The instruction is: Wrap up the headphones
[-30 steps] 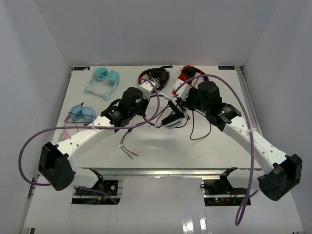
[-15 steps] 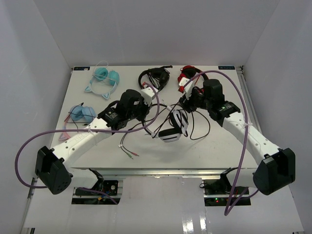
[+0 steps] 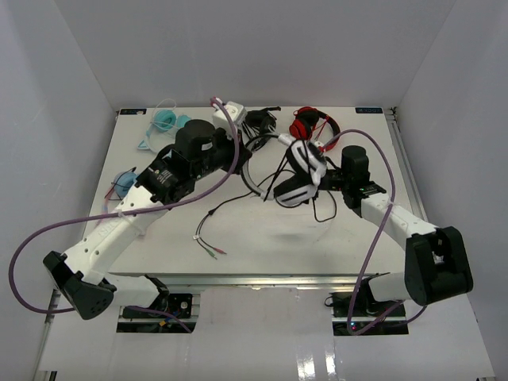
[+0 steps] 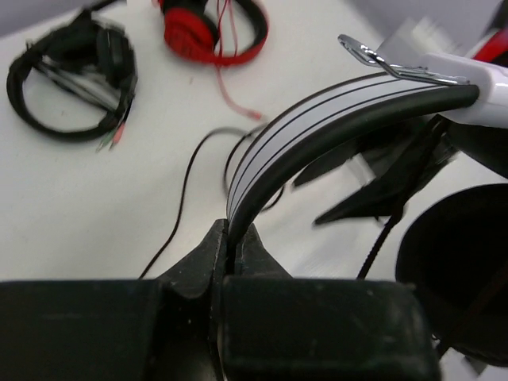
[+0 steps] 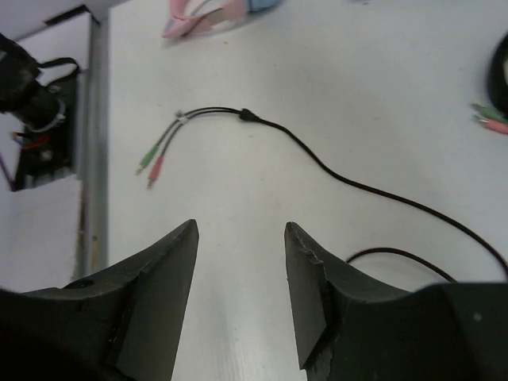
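Left gripper (image 4: 232,242): closed tight on the middle of the white headband (image 4: 317,111). The band rises from between the jaws and arches away to 2 o'clock in the left wrist view.

Right gripper (image 5: 240,230): fingers spread wide apart, with nothing between them. Only bare table (image 3: 262,238) and cable show through the gap. In the top view this gripper sits just beside the earcups, on their 3 o'clock side. Contact with them cannot be confirmed.

The white-and-black headphones (image 3: 292,194) are just to the 3 o'clock side of the table's centre. They hang between the two arms and appear raised off the surface. The thin black cable (image 5: 317,163) trails from them across the table toward 7 o'clock. It splits into two leads ending in a green and a red plug (image 5: 155,159), which lie flat near the front edge.

Other items: all-black headphones (image 4: 71,79) at 12 o'clock by the back edge, red headphones (image 4: 210,32) at 1 o'clock, teal headphones (image 3: 167,123) at 11 o'clock.
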